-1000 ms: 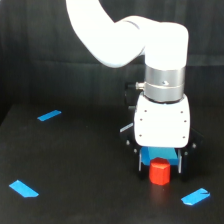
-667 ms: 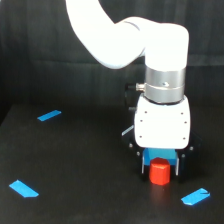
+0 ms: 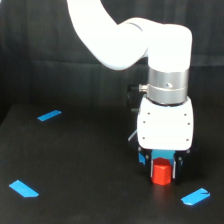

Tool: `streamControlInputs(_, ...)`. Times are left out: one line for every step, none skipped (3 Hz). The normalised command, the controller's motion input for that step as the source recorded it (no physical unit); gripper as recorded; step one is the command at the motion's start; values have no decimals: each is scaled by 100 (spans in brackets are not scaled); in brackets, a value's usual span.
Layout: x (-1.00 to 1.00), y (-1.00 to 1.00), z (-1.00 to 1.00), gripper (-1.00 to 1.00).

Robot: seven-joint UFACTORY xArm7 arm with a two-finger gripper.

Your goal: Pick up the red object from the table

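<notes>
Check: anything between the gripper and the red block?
A blue patch is visible, just behind the block. The gripper is down around the red object, with dark fingers on both sides of it. The three blue tape strips on the table lie well away.

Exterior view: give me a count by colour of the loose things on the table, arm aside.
Red: 1, the block between the gripper fingers.
Blue: 3 tape strips, at and, plus 1 blue patch partly hidden behind the block.
Total: 5.

lighting: even and fairly bright | soft sheen on glossy white robot arm [image 3: 115, 37] | flat matte black table [image 3: 75, 165] swallows shadows | focus: slightly soft overall
</notes>
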Motion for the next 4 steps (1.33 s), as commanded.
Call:
streamControlInputs(27, -16, 15, -100)
streamControlInputs(-2, -13, 62, -94)
streamControlInputs(1, -4, 64, -100)
streamControlInputs(-1, 2, 62, -100)
